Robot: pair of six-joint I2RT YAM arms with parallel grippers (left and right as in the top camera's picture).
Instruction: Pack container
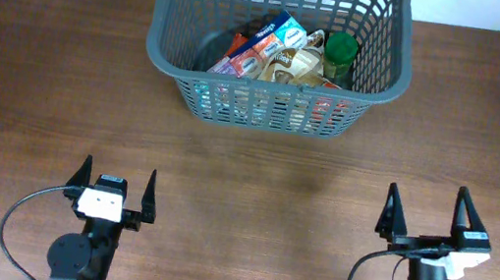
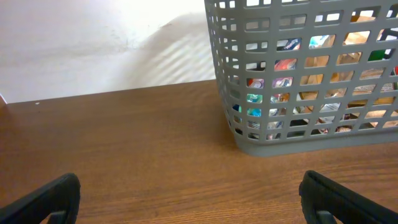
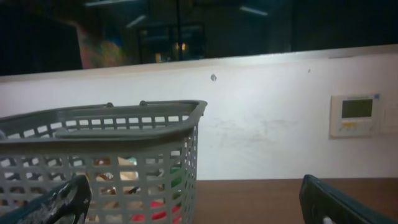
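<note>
Both claws sit at the near edge of the tabletop (image 1: 245,174), well apart from each other and from the work. The left claw (image 1: 120,168) is spread wide with nothing between its fingers, and the right claw (image 1: 427,196) is spread just as wide and equally empty.

The container (image 1: 268,87) stands at the far side of the tabletop near the white wall, roughly centred between the lines of the two arms. It already holds groceries: a blue carton (image 1: 282,33), a tan packet (image 1: 301,66) and a green-capped bottle (image 1: 341,46) in the right-hand part. No loose item shows on the bare wood, so the packing looks close to finished.

The main risk from here is a forward reach with the fingers spread this wide. One could clip the thick rim or poke into a slot of the lattice wall, which would drag or shove the container. It probably slides easily on smooth wood, and a push could send it skewing toward the wall. A claw lowered inside could also knock over the bottle, or press on the packets, which lie leaning on each other.

Each arm is folded back low over its base, with the fingers pointing toward the container. The left wrist looks level along the wood at the container's left corner. The right wrist is tipped higher and takes in the rim and the wall behind.
</note>
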